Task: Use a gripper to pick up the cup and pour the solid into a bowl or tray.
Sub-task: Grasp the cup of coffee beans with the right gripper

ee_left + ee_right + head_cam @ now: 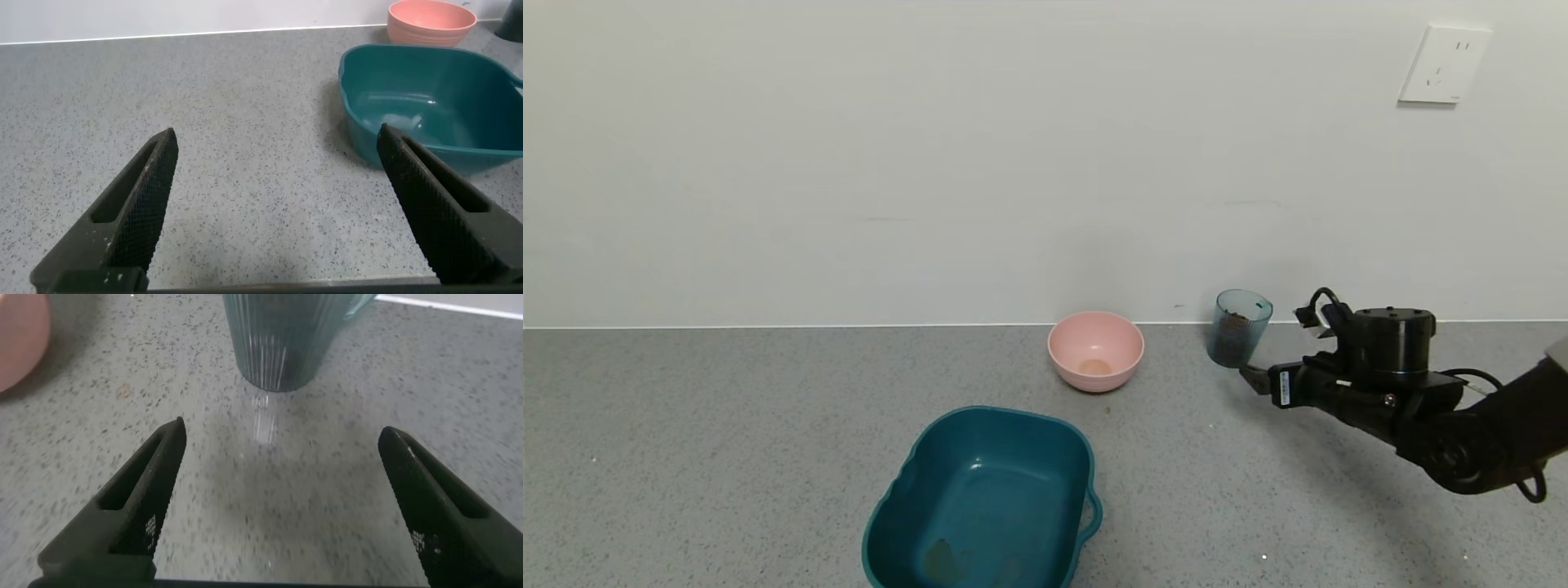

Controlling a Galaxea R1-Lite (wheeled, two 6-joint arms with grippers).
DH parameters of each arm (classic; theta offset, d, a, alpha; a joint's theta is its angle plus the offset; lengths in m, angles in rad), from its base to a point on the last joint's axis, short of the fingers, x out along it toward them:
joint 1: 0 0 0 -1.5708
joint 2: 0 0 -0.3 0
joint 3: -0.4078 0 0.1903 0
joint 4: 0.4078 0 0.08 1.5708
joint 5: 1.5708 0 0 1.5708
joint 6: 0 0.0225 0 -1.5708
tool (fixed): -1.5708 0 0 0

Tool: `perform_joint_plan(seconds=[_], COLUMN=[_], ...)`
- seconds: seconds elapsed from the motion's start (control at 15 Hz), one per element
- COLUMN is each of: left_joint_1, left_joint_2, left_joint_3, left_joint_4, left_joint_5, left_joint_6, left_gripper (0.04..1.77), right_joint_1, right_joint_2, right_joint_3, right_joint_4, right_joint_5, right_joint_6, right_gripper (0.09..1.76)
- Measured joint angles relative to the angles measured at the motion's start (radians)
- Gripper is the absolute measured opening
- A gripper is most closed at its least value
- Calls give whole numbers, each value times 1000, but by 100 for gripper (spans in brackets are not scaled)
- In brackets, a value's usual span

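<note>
The blue-green ribbed cup (1240, 328) stands upright on the grey counter near the back wall, with dark brown beans (1235, 321) inside it. My right gripper (1270, 351) is open just right of the cup and apart from it. In the right wrist view the cup (282, 335) stands a short way beyond the open gripper (282, 433), centred between the fingers. The dark teal tub (1005, 412) sits at the front centre. My left gripper (278, 135) is open and empty above bare counter, with the tub (359, 135) beside it; it is out of the head view.
A small round pink bowl (1094, 349) stands left of the cup, behind the tub; it also shows in the left wrist view (431, 20) and the right wrist view (16, 335). The wall runs close behind the cup. A socket (1444, 65) is high on the wall.
</note>
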Motion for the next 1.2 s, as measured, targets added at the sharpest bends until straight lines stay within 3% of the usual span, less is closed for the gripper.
perform_joint_plan(seconds=[0.53,1.2], left_joint_1=[0,0], left_joint_2=[0,0], left_joint_3=[0,0], left_joint_4=[0,0], left_joint_5=[0,0], left_joint_6=[0,0], left_gripper=[175,175], right_joint_1=[38,49], right_joint_2=[210,283], right_joint_3=[-247,-359], right_joint_4=[-17,-94], right_joint_5=[-87,-157], right_joint_6=[0,-1], right_gripper=[171,171])
